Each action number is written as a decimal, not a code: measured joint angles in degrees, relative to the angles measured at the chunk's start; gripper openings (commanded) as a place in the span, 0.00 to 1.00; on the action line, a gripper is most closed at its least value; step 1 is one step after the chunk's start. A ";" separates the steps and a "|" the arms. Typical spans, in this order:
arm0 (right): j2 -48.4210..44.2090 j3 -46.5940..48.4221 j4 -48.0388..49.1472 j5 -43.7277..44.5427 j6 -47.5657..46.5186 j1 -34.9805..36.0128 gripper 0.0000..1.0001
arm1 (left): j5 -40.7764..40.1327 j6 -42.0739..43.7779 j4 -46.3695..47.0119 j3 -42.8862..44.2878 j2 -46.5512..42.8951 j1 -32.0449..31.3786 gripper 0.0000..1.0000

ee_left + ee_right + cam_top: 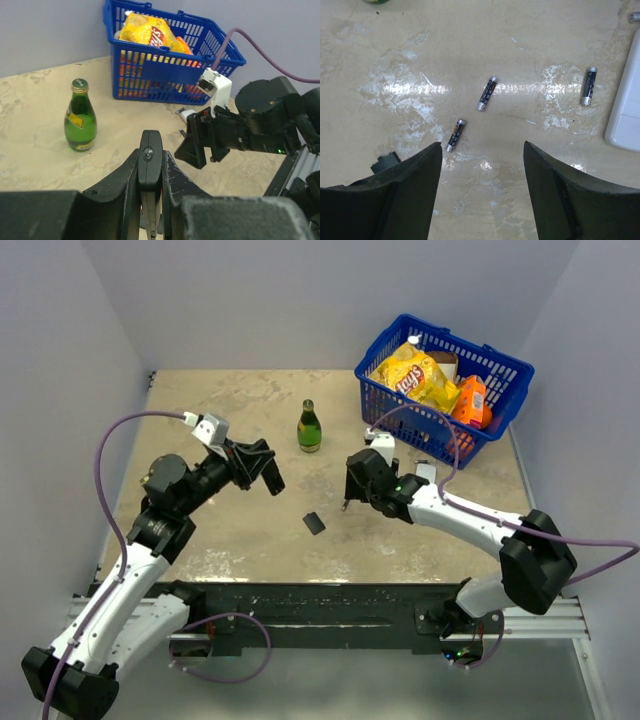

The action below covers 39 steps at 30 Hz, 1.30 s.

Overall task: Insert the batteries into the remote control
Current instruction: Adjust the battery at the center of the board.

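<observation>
Remote control (150, 144) comes first, on the left: the slim black bar stands on edge between the fingers of the left gripper (151, 156), whose jaws are pressed against its two flat sides and hold it clear of the table (200, 400). In the top view this gripper is raised and points toward the middle of the table.

Just beyond it, a green bottle (309, 427) stands upright on the table, well apart from both arms. Nearer the bases, a small black cover piece (315, 523) lies flat between the two grippers.

Three batteries lie loose on the table ahead of the right gripper (481, 150). One (455, 135) lies just off its left finger, the second (487, 93) a little farther on, and the third (588, 86) off to the right. All three are apart from one another. The right gripper's jaws are spread wide with nothing between them.

A flat white device (626, 112) lies near the third battery, at the right edge of the wrist view. At the far right corner sits a blue basket (500, 365) holding a yellow chip bag (415, 375) and an orange packet (472, 400).
</observation>
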 measured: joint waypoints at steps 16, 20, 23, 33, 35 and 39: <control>5.99 -0.50 3.50 1.64 0.26 -5.01 0.56 | 4.98 0.74 0.74 0.00 1.70 -0.33 0.00; 7.58 -0.44 2.91 3.17 -1.22 -7.52 0.52 | 4.31 1.27 -0.09 0.00 1.73 -0.81 0.00; 8.61 0.04 2.67 3.43 -2.29 -9.40 0.50 | 3.76 1.84 -0.81 0.00 1.73 -1.18 0.00; 11.28 1.40 2.69 3.04 -4.22 -13.05 0.46 | 2.67 2.40 -1.66 0.00 1.75 -1.49 0.00; 11.37 1.40 2.73 2.89 -4.55 -14.36 0.46 | 2.60 2.40 -1.81 0.00 1.75 -1.51 0.00; 12.09 1.40 3.21 1.88 -4.98 -16.96 0.45 | 2.58 2.43 -2.05 0.00 1.75 -1.73 0.00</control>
